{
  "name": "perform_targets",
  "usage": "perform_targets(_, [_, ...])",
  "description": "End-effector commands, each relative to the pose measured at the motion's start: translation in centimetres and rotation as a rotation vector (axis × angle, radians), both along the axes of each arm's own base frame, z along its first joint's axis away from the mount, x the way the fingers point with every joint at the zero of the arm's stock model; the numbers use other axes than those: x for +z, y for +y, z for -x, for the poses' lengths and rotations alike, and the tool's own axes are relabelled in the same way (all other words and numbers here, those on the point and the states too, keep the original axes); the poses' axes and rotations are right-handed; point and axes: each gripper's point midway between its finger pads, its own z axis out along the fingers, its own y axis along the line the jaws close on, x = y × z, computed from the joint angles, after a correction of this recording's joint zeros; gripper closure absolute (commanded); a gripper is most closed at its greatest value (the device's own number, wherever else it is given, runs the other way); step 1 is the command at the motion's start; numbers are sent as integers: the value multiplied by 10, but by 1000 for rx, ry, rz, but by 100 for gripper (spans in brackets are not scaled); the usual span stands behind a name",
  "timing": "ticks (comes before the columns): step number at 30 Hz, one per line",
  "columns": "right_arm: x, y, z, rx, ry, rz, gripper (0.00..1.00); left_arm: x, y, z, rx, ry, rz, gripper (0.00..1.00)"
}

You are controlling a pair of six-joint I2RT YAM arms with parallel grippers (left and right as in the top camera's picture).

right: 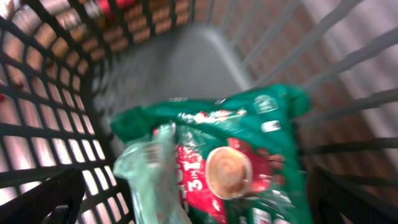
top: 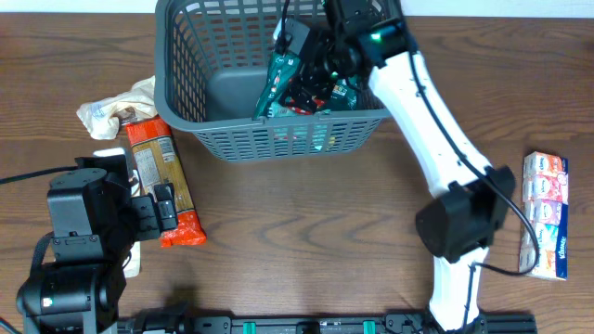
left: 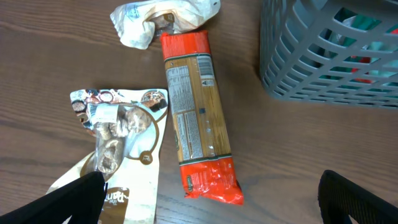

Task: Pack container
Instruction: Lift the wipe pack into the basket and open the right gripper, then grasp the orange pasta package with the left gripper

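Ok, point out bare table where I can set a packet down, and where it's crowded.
Widest bare patch: the table in front of the basket, between the pasta packet and the right arm. A smaller one lies between that arm and the tissue pack. Crowded: the left side, with pasta packet, crumpled bag and left arm.

Bright, even light with soft shadows on the desk; right wrist view is blurred, the others sharp.
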Motion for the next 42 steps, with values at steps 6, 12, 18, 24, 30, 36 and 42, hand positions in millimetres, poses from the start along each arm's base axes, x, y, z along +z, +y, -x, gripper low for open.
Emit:
perform_targets(6, [204,-105,-5,-460,-312,-263,1,0,0,0,-3,1,-5,1])
perform_targets(12, [243,-234,24,-933,-262,-389,1,-2,1,-2,32,12,21,1])
perform_targets(18, [191,-324,74,-1269,-15,-299,1,-28,2,-8,89,138,62,1])
perform_targets(24, [140,-359,92,-1383,157,-211,1,-51,2,-24,147,242,99,1])
perform_targets(30, [90,-361,83,-1376,264,-153,1,-85,3,-42,177,361,111,1])
perform_targets(36, [50,-357,70,-1349,331,-165,1,-111,5,-71,178,388,109,1])
perform_targets(42, [18,-361,62,-1352,349,-153,1,-134,16,-95,178,379,42,1])
